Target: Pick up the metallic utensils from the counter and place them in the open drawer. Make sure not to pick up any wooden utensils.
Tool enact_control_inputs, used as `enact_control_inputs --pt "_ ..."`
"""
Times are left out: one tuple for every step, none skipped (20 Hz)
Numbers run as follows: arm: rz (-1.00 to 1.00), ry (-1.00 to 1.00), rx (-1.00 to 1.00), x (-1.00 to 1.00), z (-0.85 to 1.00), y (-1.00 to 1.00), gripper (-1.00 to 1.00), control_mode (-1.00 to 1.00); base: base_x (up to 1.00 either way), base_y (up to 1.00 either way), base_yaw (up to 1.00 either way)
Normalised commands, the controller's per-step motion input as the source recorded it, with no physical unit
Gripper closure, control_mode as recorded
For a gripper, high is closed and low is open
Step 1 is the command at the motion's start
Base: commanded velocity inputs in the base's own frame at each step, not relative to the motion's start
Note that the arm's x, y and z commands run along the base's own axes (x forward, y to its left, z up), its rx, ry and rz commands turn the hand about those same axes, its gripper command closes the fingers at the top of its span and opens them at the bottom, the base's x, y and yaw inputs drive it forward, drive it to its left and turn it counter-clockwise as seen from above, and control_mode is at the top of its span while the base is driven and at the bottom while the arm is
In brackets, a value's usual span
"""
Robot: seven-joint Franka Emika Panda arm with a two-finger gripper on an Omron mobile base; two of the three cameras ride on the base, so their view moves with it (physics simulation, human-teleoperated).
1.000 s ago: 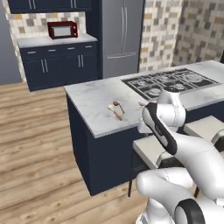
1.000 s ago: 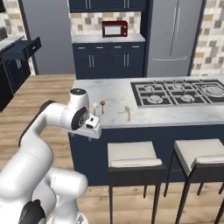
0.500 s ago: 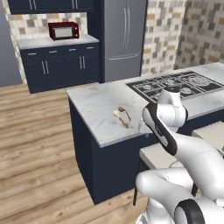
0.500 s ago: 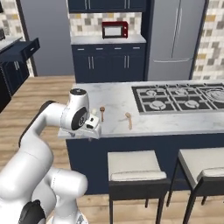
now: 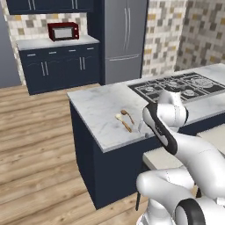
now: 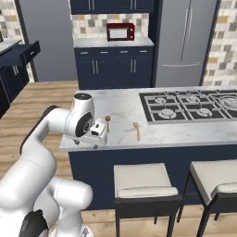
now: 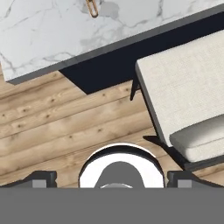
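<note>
Marble island counter (image 6: 120, 104) bears three utensils (image 5: 124, 119), none yet in the open drawer (image 6: 24, 53) far left, while the gripper (image 6: 98, 133) hangs spread wide, grasping nothing

Spoon (image 7: 92, 8) cut by top edge

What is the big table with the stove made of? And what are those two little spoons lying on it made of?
The counter looks like polished marble: white with grey veins, on a dark navy base. The two spoons are small in these pictures. Both show a brownish tone like wood. One seems paler tan, the other darker, but whether either has a metal end is too small to tell.
</note>
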Motion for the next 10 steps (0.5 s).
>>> enact_control_inputs --pt "0.00 0.00 0.00 0.00 0.00 0.00 -1.00 1.00 0.44 0.00 0.00" --pt "0.00 0.00 0.00 0.00 0.00 0.00 -1.00 1.00 0.39 0.00 0.00" --pt "0.00 0.00 0.00 0.35 0.00 0.00 -1.00 -1.00 0.00 0.00 0.00" --pt "0.00 0.00 0.00 0.35 0.01 0.00 -1.00 -1.00 0.00 0.00 0.00" --pt "0.00 0.00 0.00 0.42 0.04 0.00 -1.00 -1.00 0.00 0.00 0.00" --pt "0.00 0.00 -0.03 0.54 0.13 0.00 -1.00 -1.00 0.00 0.00 0.00" --pt "0.00 0.00 -0.07 0.79 0.21 0.00 -1.00 -1.00 0.00 0.00 0.00" --pt "0.03 0.00 -0.08 0.87 0.26 0.00 -1.00 -1.00 0.00 0.00 0.00" --pt "0.05 0.00 -0.08 0.95 0.27 0.00 -1.00 -1.00 0.00 0.00 0.00" --pt "0.06 0.00 -0.07 0.91 0.21 0.03 -1.00 -1.00 0.00 0.00 0.00"
